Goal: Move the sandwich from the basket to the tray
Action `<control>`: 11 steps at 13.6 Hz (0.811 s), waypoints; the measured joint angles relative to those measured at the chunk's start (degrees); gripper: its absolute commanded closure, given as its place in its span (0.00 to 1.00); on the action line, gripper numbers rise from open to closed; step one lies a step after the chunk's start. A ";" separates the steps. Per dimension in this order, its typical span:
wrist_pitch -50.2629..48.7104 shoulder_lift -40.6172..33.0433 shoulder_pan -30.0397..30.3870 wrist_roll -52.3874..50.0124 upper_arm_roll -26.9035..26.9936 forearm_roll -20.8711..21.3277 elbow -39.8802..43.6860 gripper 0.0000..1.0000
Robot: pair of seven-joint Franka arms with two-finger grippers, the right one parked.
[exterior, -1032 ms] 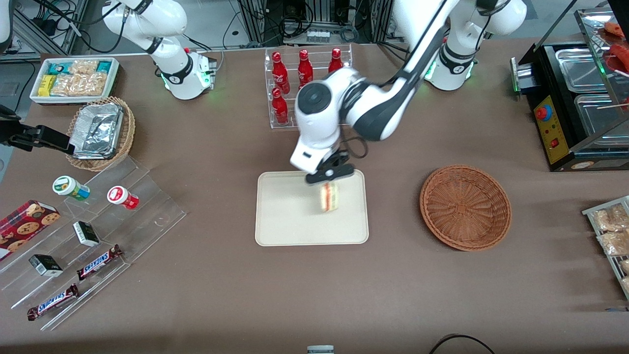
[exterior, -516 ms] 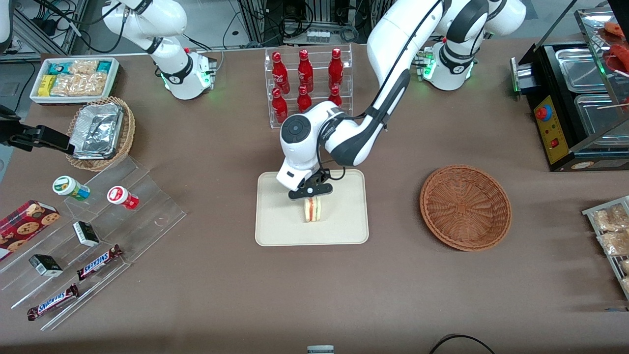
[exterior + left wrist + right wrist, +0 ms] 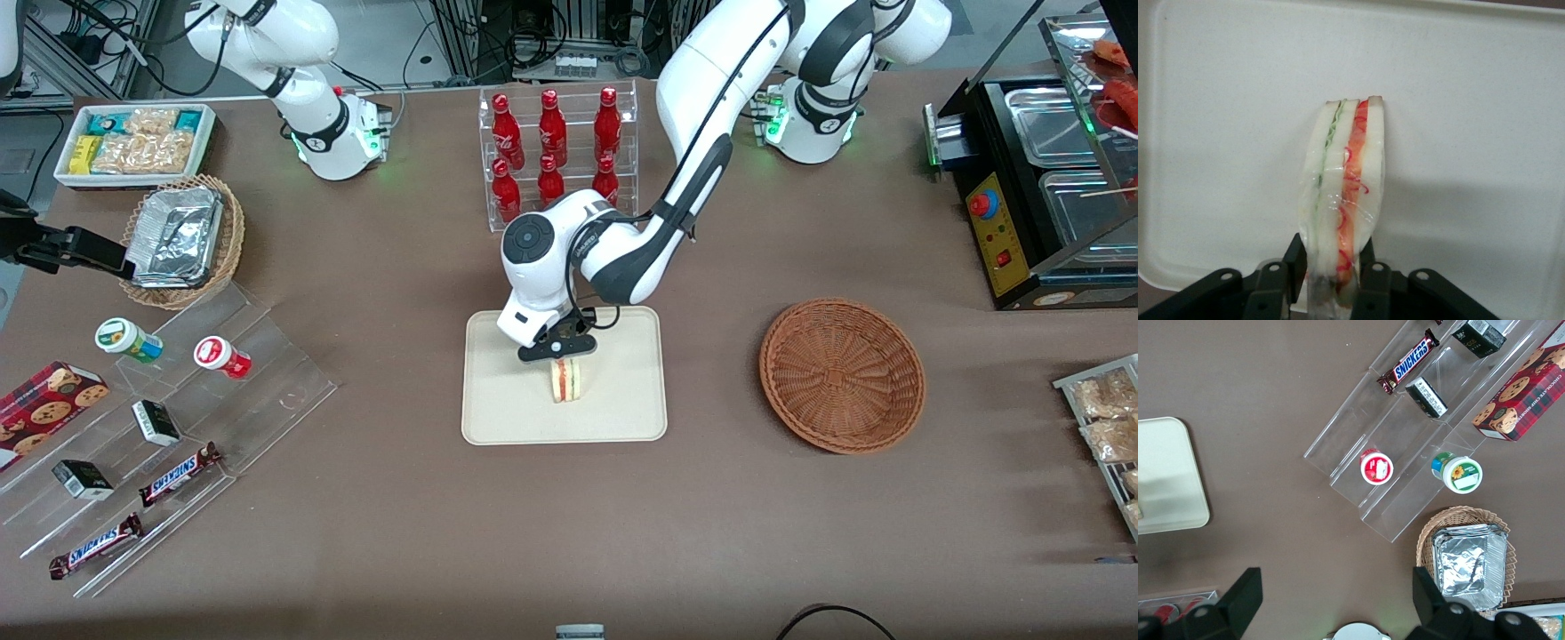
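White arm bends low over the tray (image 3: 498, 418), end effector (image 3: 562, 363) opening around the upright sandwich (image 3: 566, 380).

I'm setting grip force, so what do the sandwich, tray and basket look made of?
Sandwich: soft pale bread under glossy clear film, judging by the wrinkled sheen; the tool is opening around it on the tray.
Tray: matte cream, probably plastic.
Basket: reddish-brown woven wicker, ribbed weave visible.
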 measured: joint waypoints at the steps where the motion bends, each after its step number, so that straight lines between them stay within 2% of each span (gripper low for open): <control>1: -0.01 -0.08 0.00 0.00 0.00 0.00 0.59 0.00; 5: -5.20 -4.69 0.56 -0.74 0.56 -0.01 3.34 0.00; 11: -26.10 -19.78 7.59 0.72 1.12 0.18 3.31 0.00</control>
